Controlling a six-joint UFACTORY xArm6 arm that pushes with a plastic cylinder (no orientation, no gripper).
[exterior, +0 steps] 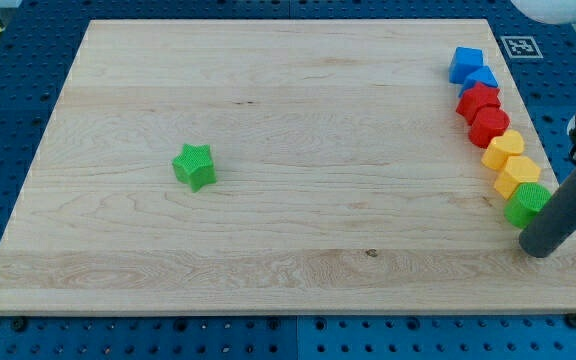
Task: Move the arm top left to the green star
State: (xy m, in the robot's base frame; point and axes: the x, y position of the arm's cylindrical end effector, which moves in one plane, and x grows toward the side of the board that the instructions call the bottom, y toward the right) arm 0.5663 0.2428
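My tip [538,249], a bare rod holding nothing, sits far right of the green star [195,166].

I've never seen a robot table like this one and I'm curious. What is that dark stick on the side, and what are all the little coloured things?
The dark stick is the end of a robot arm. It has no hand, just a rod, and my tip slides along the wooden board to push blocks around. Nothing is held; it can only nudge.

There is one picture, from a camera looking down at the board from the front.

Alone toward the view's left lies a green star. Along the view's right edge runs a row of blocks: two blue blocks, two red blocks, two yellow blocks, and a green block at the bottom of the row.

My tip stands right next to that last green block, just below it and to its right, far from the green star. It is meant to travel to a spot up and left of the star.
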